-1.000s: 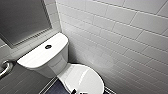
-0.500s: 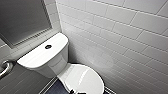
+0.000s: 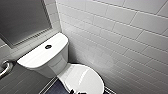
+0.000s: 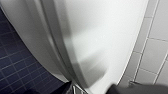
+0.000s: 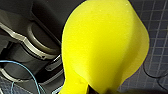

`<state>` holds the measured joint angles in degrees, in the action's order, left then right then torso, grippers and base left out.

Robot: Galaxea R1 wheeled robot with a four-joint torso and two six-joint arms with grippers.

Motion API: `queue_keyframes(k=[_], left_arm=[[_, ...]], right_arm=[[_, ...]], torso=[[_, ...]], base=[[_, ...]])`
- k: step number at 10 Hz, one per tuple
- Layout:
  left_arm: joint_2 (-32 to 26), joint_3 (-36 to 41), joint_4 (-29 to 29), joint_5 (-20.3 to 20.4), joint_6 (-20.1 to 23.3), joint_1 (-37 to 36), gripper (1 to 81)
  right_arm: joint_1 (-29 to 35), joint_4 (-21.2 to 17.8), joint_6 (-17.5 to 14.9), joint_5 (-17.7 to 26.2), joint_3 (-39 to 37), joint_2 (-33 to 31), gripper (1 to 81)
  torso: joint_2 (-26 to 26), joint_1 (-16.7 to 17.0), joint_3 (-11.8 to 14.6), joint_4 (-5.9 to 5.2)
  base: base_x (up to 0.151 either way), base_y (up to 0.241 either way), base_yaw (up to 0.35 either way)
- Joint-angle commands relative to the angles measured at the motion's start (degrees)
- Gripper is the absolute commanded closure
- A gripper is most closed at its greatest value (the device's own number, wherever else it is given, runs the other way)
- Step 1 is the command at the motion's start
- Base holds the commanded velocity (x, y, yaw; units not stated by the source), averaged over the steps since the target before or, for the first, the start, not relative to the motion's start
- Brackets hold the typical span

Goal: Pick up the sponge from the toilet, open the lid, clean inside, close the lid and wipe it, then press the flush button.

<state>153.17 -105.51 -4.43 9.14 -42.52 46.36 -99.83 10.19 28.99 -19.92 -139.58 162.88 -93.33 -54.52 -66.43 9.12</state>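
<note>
the right fingers [image 5: 98, 89] are closed tight on the sponge [image 5: 105, 45] and pinch its thin end. the yellow sponge hangs in the air over the dark blue floor [image 5: 155, 30] and the robot's own dark base [image 5: 32, 50], where a thin blue wire [image 5: 25, 72] curls. the toilet [image 3: 53, 65] stands in the corner by a white tile wall [image 3: 120, 32]. its lid [image 3: 83, 77] is down. the flush button [image 3: 48, 46] sits in the middle of the tank top [image 3: 35, 57]. a metal bar [image 3: 5, 68] is on the wall beside the tank. the left arm [image 4: 140, 89] is very near the lid's edge. its grip is wide open.
</note>
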Motion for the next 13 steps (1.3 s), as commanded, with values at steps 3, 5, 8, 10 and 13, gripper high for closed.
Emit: queue_keyframes(k=[3, 5, 8, 10, 13], left_arm=[[0.2, 3.2, 0.7, -0.1, -0.1, -6.2, 1.0], [2.6, -1.3, 0.8, -0.4, -0.1, -6.2, 1.0], [3.6, -3.0, 1.3, 0.1, -0.1, -6.9, 1.0], [2.6, -1.7, 1.3, 0.6, -0.2, -8.2, 1.0], [1.9, -2.3, 1.3, 3.2, -0.7, -8.3, 1.0]], right_arm=[[-2.4, 1.1, 0.0, 4.9, 0.8, -1.0, 81.1], [-2.5, 1.1, 0.0, 4.9, 1.0, -1.1, 81.1], [-2.6, 1.1, 0.0, 4.9, 1.0, -1.0, 81.1], [-2.8, 1.1, 0.0, 4.9, 1.4, -1.0, 81.1], [-3.0, 1.1, 0.0, 4.9, 1.8, -1.3, 81.1]], torso=[[0.0, 0.0, 0.0, 0.00], [0.0, 0.0, 0.0, 0.00], [0.0, 0.0, 0.0, 0.00], [0.0, 0.0, 0.0, 0.00], [0.0, 0.0, 0.0, 0.00]], base=[[0.000, 0.000, 0.000], [0.000, 0.000, 0.000], [0.000, 0.000, 0.000], [0.000, 0.000, 0.000], [0.000, 0.000, 0.000]])
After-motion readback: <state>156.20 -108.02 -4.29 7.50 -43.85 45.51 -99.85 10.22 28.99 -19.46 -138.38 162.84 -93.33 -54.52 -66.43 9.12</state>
